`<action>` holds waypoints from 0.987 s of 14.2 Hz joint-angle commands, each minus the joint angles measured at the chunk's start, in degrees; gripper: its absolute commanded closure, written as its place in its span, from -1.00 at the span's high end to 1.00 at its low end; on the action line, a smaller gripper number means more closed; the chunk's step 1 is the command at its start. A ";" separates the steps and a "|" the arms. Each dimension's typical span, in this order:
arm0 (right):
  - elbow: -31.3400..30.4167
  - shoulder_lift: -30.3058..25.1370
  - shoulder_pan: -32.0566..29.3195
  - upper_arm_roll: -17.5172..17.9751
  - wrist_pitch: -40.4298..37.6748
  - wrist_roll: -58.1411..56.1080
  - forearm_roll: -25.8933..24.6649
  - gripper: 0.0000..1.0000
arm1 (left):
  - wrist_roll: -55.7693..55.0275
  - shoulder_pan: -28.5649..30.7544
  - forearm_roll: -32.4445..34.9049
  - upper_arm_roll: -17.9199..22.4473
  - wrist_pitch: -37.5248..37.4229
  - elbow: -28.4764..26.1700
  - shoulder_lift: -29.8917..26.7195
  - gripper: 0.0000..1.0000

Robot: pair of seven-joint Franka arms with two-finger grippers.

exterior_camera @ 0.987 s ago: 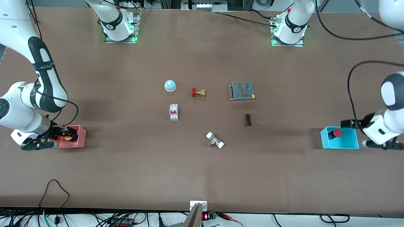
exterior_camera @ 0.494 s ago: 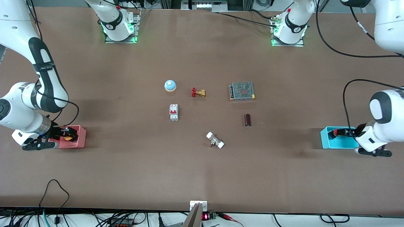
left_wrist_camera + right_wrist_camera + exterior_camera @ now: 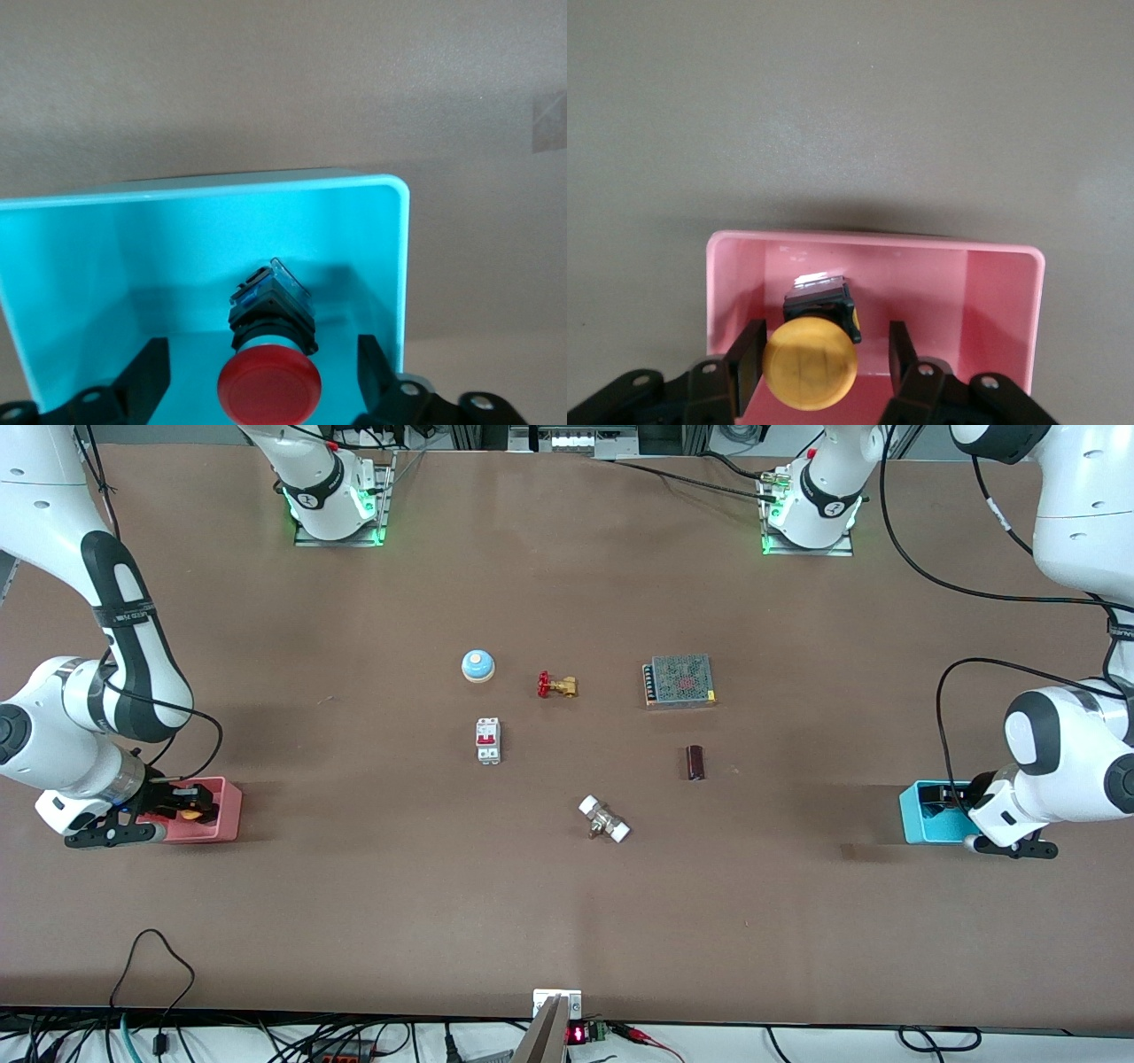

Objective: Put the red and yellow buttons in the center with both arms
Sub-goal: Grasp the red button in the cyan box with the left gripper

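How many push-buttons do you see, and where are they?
2. The red button sits in the cyan bin, between the left claw's fingers. The yellow button sits in the pink bin, inside the right claw.

Matt brown counter (image 3: 354, 903) with a faintly grainy, dull surface. Glossy cyan plastic bin (image 3: 80, 266) holds a smooth, shiny red button (image 3: 269, 390). Smooth pink plastic bin (image 3: 992, 301) holds a matt yellow button (image 3: 810, 362) on black plastic.

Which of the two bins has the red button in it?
The cyan bin at the left arm's end of the table holds the red button; the pink bin holds the yellow button.
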 commanded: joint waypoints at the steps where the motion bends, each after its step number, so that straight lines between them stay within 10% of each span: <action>1: 0.41 0.49 -0.62 0.61 0.40 -0.65 -0.09 0.14 | 1.32 1.19 -1.30 -0.55 0.54 -0.68 -0.05 0.32; 5: 0.41 0.49 -0.62 0.61 0.23 -1.09 -0.26 -0.13 | 4.47 1.02 -0.87 -0.55 -1.91 0.37 -0.57 -0.83; 14: 0.50 0.41 -0.62 0.61 0.23 -1.44 -0.26 -0.35 | 6.36 -4.67 -0.60 -2.57 -22.65 7.58 -8.92 -0.85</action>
